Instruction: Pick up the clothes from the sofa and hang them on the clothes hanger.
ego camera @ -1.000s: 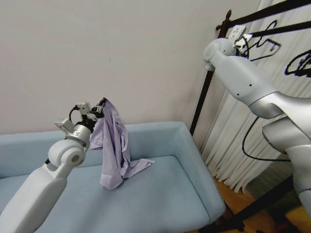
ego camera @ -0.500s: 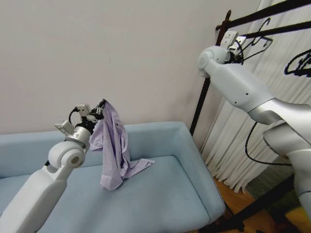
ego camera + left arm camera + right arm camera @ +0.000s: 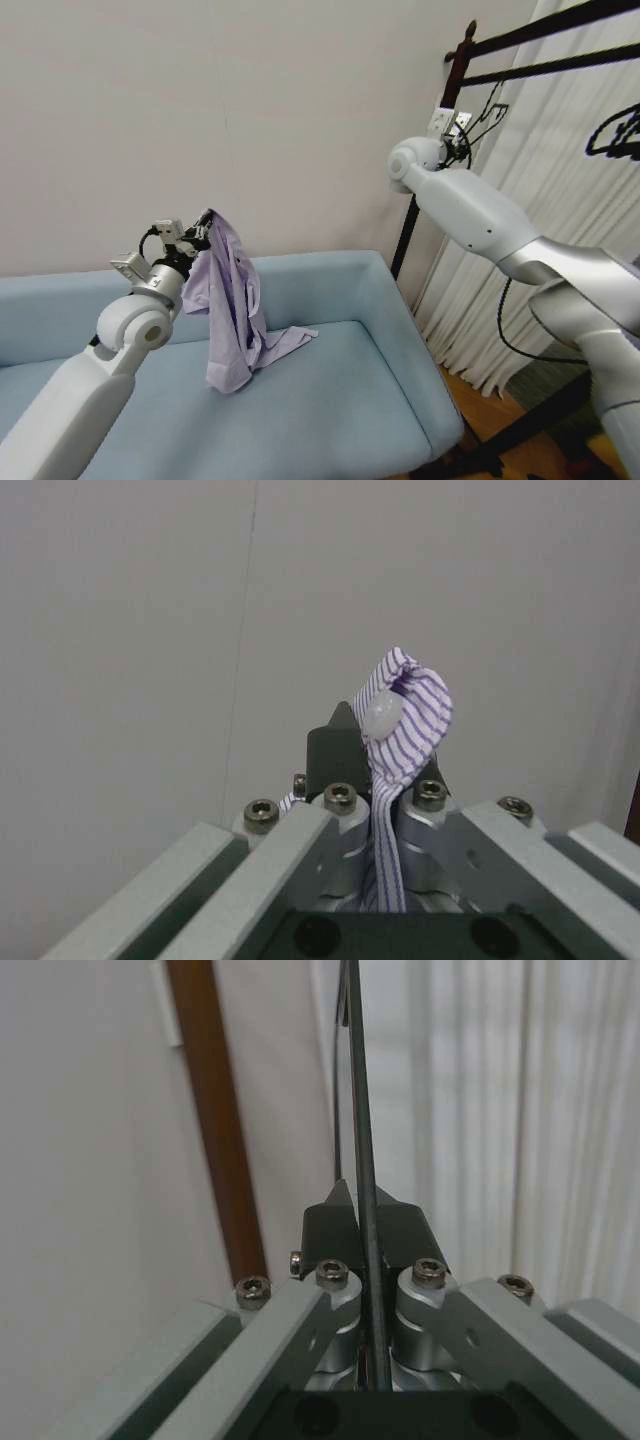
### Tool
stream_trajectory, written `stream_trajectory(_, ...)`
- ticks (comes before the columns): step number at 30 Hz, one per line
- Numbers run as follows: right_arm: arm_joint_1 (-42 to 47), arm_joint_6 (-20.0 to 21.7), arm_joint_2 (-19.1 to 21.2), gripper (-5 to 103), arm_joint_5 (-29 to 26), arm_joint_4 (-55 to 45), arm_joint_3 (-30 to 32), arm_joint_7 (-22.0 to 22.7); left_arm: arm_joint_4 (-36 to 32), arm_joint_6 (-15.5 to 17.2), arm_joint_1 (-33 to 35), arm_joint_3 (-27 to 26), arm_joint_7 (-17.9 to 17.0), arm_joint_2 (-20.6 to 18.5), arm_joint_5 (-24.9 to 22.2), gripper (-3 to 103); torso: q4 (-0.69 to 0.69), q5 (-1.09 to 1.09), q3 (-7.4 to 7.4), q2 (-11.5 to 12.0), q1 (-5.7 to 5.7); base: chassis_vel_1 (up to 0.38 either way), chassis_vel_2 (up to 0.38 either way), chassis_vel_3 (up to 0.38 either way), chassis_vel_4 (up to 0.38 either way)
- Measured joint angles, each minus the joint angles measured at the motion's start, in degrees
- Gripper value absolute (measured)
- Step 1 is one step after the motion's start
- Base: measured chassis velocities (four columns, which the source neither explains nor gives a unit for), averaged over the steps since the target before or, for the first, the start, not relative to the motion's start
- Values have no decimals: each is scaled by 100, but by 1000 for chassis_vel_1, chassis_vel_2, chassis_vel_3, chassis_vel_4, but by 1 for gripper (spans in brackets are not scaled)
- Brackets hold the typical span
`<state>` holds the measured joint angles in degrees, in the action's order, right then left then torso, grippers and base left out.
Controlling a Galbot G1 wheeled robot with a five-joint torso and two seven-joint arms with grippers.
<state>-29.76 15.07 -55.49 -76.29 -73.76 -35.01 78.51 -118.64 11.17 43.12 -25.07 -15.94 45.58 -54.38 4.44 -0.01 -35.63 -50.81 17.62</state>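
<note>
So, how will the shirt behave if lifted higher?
Probably floppy: the shirt hangs in folds from the left gripper, tail on the sofa. Likely light: a small pinch carries it. It may slip; the jaws hold only a buttoned edge. Right gripper holds a hanger.

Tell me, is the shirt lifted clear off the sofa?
No. The left gripper pinches the shirt up high, but its tail lies on the sofa. The right gripper grips a hanger by the rack.
</note>
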Motion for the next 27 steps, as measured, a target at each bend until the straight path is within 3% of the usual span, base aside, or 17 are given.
stream_trajectory(3,195,85,447,2,-232,-733,-18,-277,13,-13,8,-29,-5,-59,-5,1,-1,1,0,0,0,0,0,0,0)
stream_trajectory(6,578,279,1241,2,-488,-1905,71,-1037,116,-17,-76,-31,0,-196,-39,1,5,2,1,0,0,0,0,0,0)
stream_trajectory(7,578,279,1241,2,-488,-1905,71,-1037,116,-17,-76,-31,0,-196,-39,1,5,2,1,0,0,0,0,0,0)
stream_trajectory(12,1210,368,2383,2,-651,-3523,405,-2873,289,121,-515,168,-82,-423,-365,1,2,0,1,0,0,0,0,0,0)
stream_trajectory(13,1210,368,2383,2,-651,-3523,405,-2873,289,121,-515,168,-82,-423,-365,1,2,0,1,0,0,0,0,0,0)
stream_trajectory(16,1754,340,3008,2,-831,-4289,973,-4309,433,225,-824,337,-111,-608,-640,1,3,0,2,-1,-1,0,0,0,0)
stream_trajectory(17,1754,340,3008,2,-831,-4289,973,-4309,433,225,-824,337,-111,-608,-640,1,3,0,2,-1,-1,0,0,0,0)
stream_trajectory(21,2905,400,3636,2,-1158,-4999,1902,-6036,678,312,-1140,508,59,-924,-1236,1,1,1,1,-1,-1,0,0,0,0)
stream_trajectory(22,2905,400,3636,2,-1158,-4999,1902,-6036,678,312,-1140,508,59,-924,-1236,1,1,1,1,-1,-1,0,0,0,0)
stream_trajectory(26,4171,467,3905,2,-1080,-5340,2722,-7749,960,390,-1583,752,498,-1121,-1842,1,3,1,2,-1,-2,0,0,0,0)
stream_trajectory(27,4171,467,3905,2,-1080,-5340,2722,-7749,960,390,-1583,752,498,-1121,-1842,1,3,1,2,-1,-2,0,0,0,0)
